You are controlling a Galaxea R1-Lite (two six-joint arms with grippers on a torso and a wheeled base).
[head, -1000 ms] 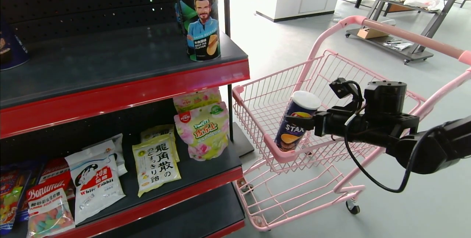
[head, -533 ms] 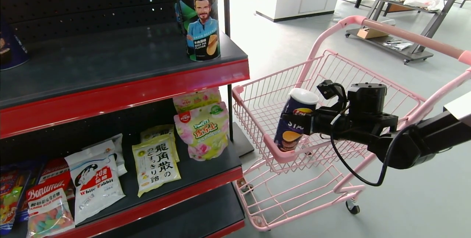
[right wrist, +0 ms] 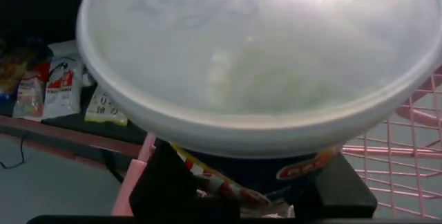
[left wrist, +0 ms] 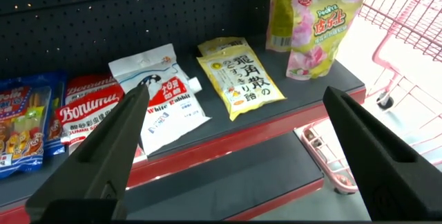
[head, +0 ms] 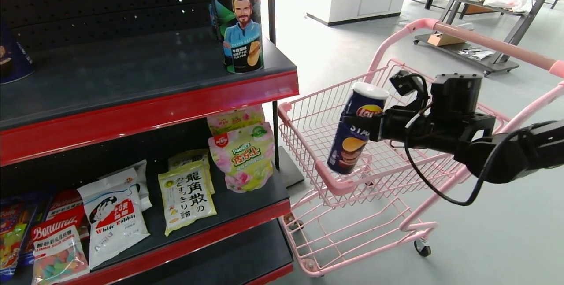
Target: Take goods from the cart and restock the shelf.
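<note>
Beside a black, red-edged shelf a pink wire cart is parked. A dark-blue, white-lidded chip tube is clamped near its lid by the right fingers, tilted near-upright above the basket, the shelf lying leftward. The left fingers are spread, empty.

We see the round white lid of the chip can very close up, and it takes up most of the top. Under the lid we see the can's dark blue side with some red and yellow on it. The right gripper holds the can, with a black finger pressed on each side. Behind the can are the pink wires of the cart. Farther off, a white bag and a yellow bag lie on the shelf, above the grey floor with a black cord.
</note>
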